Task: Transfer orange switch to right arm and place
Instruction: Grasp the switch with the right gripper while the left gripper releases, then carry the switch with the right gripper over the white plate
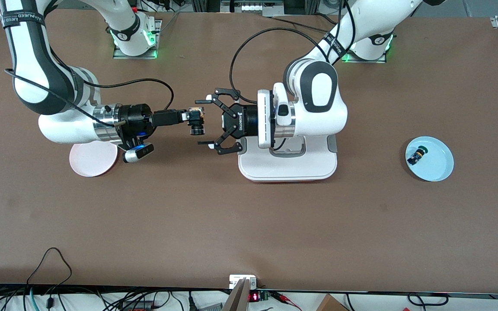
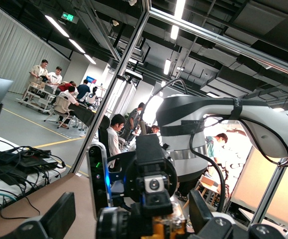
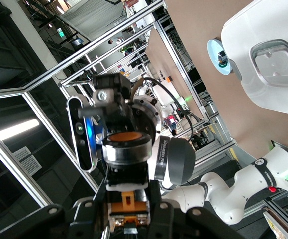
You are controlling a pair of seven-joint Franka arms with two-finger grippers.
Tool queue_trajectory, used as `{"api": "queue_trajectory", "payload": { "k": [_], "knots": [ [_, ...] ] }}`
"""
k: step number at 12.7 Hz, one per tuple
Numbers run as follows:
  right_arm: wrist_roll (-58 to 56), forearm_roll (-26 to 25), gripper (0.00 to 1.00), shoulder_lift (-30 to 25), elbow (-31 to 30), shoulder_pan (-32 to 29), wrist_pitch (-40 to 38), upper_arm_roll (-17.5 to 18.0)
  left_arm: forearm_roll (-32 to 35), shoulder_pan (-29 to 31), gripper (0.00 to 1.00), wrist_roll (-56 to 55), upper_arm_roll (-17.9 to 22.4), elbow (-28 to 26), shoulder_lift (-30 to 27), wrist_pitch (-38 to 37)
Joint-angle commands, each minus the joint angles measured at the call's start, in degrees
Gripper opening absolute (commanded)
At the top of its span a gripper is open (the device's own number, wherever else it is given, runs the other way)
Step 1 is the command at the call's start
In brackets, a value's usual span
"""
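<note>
1. We see the right claw [image 1: 193, 121], at centre frame above the surface [image 1: 249, 224], clamped on the orange switch [image 1: 196, 122].
2. We see the left claw [image 1: 208, 125] facing it, fingers spread apart around the switch, not gripping.

Even overhead light keeps the brown tabletop [image 1: 249, 224] bright, with soft, short shadows. In the left wrist view ceiling strip lights [image 2: 177, 10] glare, a backlit window washes out, and nearby parts blur.

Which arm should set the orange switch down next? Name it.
Right. The right gripper is shut on the orange switch; the left gripper is open beside it, holding nothing.
</note>
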Motion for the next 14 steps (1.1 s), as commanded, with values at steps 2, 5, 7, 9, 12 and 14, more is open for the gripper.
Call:
{"api": "queue_trajectory", "payload": {
  "k": [2, 5, 7, 9, 12, 14],
  "knots": [
    [0.0, 0.3, 0.05, -0.4, 0.1, 0.2, 0.1, -0.2, 0.4, 3.6, 1.00, 0.3, 0.0, -0.5, -0.8, -2.8],
    [0.0, -0.3, 0.01, -0.6, 0.1, -0.4, 0.2, -0.5, 6.3, 9.5, 1.00, 0.8, 0.3, -2.2, -0.6, -11.4],
    [0.0, -3.5, 0.00, -0.8, 0.2, -1.2, 0.0, -0.5, 14.7, 16.1, 1.00, 0.5, 0.3, -1.9, 0.5, -19.9],
    [-0.1, -8.1, 0.00, -1.5, 0.3, -2.0, -0.2, -0.6, 19.6, 22.0, 1.00, 0.5, 0.3, -1.4, 3.3, -28.2],
    [-0.5, -15.6, 0.00, -1.6, 0.6, -2.9, -0.5, -0.5, 27.3, 28.9, 1.00, 0.8, 0.4, -1.5, 4.4, -38.8],
    [-2.6, -20.7, 0.00, -1.6, 0.5, -3.9, -0.6, -0.5, 33.9, 34.1, 1.00, 1.0, 0.4, -1.5, 4.5, -43.0]
  ]
}}
